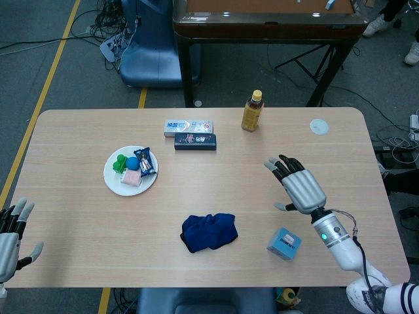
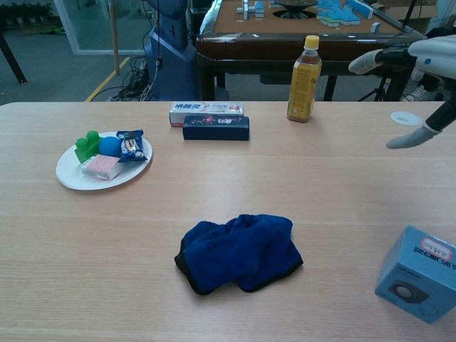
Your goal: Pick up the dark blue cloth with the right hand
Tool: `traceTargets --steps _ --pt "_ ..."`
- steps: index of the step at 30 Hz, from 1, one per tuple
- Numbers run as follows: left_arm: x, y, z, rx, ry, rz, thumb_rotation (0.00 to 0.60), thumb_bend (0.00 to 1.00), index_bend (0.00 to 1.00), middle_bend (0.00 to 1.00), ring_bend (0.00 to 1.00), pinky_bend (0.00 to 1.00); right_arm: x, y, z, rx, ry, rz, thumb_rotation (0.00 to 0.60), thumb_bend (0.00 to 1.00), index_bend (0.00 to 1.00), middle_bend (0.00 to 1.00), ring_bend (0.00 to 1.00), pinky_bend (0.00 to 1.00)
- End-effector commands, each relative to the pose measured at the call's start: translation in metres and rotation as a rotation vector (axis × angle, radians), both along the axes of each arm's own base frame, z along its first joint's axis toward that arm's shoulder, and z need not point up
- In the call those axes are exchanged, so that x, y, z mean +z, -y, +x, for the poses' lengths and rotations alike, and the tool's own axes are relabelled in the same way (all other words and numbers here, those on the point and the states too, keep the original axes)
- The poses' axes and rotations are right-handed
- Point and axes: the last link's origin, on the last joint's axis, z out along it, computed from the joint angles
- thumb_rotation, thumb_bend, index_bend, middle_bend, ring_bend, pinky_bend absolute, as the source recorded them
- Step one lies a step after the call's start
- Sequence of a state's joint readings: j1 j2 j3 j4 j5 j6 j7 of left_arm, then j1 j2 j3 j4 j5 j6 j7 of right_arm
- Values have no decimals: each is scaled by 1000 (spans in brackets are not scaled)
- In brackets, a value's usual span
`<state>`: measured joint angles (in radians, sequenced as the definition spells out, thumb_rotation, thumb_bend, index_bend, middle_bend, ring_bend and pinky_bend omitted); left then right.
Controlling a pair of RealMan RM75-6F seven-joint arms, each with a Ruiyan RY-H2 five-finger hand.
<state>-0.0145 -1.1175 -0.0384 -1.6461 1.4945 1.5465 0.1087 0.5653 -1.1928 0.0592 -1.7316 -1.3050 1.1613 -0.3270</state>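
The dark blue cloth (image 1: 209, 231) (image 2: 239, 252) lies crumpled on the table near the front edge, with nothing touching it. My right hand (image 1: 298, 186) (image 2: 413, 75) hovers well to the right of the cloth, fingers spread and empty. At the table's front left corner my left hand (image 1: 11, 234) is open too, far from the cloth; the chest view does not show it.
A small light blue box (image 1: 283, 243) (image 2: 422, 273) sits right of the cloth. A white plate (image 1: 112, 181) (image 2: 68, 177) with toys and a snack is at the left. Two flat boxes (image 1: 194, 141) (image 2: 215, 127), a tea bottle (image 1: 252, 111) (image 2: 303, 70) and a white lid (image 1: 319, 126) stand further back.
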Motion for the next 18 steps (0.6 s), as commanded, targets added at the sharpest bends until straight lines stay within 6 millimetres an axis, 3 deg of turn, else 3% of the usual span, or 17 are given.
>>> traceTargets --steps 1,9,18 --pt "0 -2 -1 -2 1 2 600 262 0 0 10 28 31 -24 -39 -119 -39 -104 600 105 0 147 76 133" --pt "-5 -7 5 -28 2 -20 600 262 0 0 10 28 62 -58 -81 -217 -75 -176 600 105 0 148 77 133" --pt "-7 -10 9 -41 3 -25 600 262 0 0 10 28 71 -75 -97 -212 -26 -215 600 105 10 179 102 148"
